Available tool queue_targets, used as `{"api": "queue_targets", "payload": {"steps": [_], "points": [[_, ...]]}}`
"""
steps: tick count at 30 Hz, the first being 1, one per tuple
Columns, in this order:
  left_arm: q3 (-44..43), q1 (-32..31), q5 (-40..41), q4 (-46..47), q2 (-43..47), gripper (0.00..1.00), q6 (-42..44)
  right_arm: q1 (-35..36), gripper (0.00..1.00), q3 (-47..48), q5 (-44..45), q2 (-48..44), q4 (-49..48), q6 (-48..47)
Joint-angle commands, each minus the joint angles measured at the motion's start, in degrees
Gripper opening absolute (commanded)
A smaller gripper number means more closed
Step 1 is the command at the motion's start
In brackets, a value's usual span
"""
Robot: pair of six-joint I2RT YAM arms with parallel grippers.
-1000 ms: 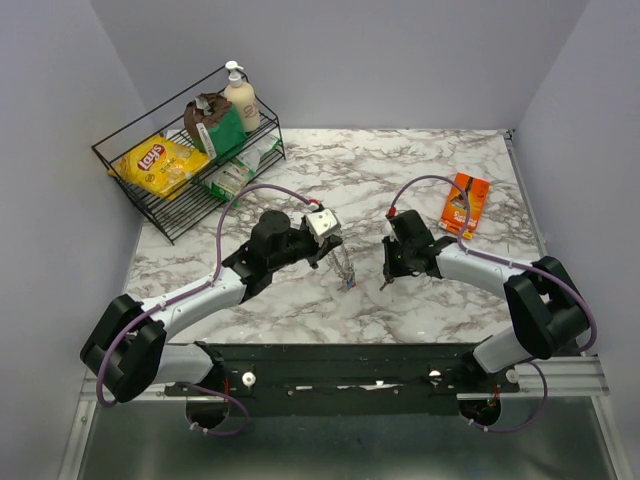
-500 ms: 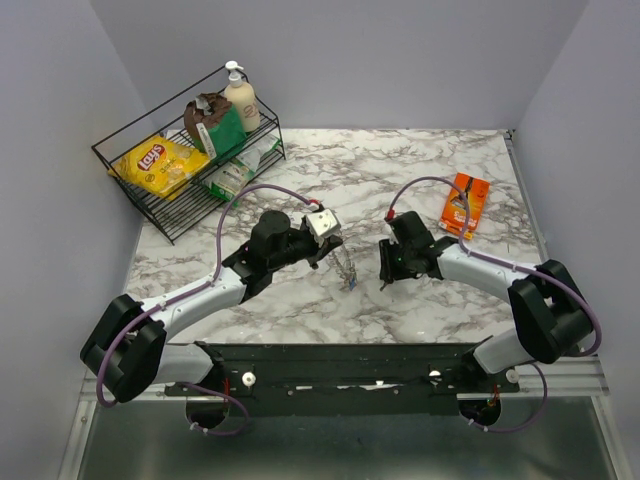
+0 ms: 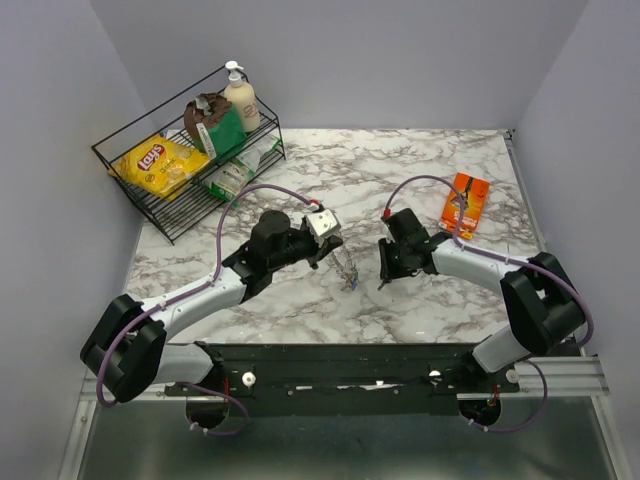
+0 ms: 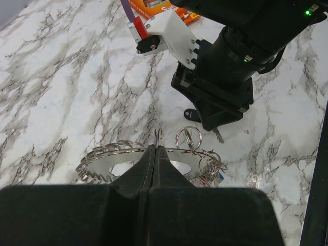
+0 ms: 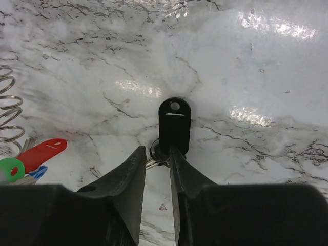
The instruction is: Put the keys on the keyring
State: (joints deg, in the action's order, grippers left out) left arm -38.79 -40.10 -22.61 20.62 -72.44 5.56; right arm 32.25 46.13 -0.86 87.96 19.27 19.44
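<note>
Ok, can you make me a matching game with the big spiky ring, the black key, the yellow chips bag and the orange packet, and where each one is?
Things:
1. keyring
2. black key
3. yellow chips bag
4. orange packet

Places:
A. in the wire rack
B. on the table by the right gripper
C. lying flat on the marble table, far right
D. pinched in the left gripper

Pairs: 1-D, 2-B, 3-A, 4-C.
</note>
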Motion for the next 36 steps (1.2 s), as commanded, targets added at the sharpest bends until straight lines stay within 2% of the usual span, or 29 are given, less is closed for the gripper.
{"api": "queue_targets", "payload": {"steps": [1,19,22,26,29,36], "points": [[-1.2,0.28,-1.12,1.97,0.29,0.0,0.41,0.44,0.32,1.42,0.51,1.51,2.18,-0.02],[-1.03,0.46,-1.12,1.88,0.46,0.0,0.5,0.36,0.23,6.43,3.33,2.91,4.11,-2.47],[-1.03,0.46,-1.03,1.53,0.46,0.0,0.59,0.45,0.24,6.08,2.8,1.78,4.46,-3.53],[-1.21,0.46,-1.21,1.61,0.37,0.0,0.59,0.88,0.35,6.34,3.85,1.16,6.57,-4.06],[-1.29,0.54,-1.47,1.7,0.11,0.0,0.68,1.67,0.39,6.96,4.11,2.3,7.98,-4.15],[-1.29,0.55,-1.73,1.62,0.11,0.0,0.5,3.61,0.39,9.07,5.87,6.43,10.09,-4.32]]}}
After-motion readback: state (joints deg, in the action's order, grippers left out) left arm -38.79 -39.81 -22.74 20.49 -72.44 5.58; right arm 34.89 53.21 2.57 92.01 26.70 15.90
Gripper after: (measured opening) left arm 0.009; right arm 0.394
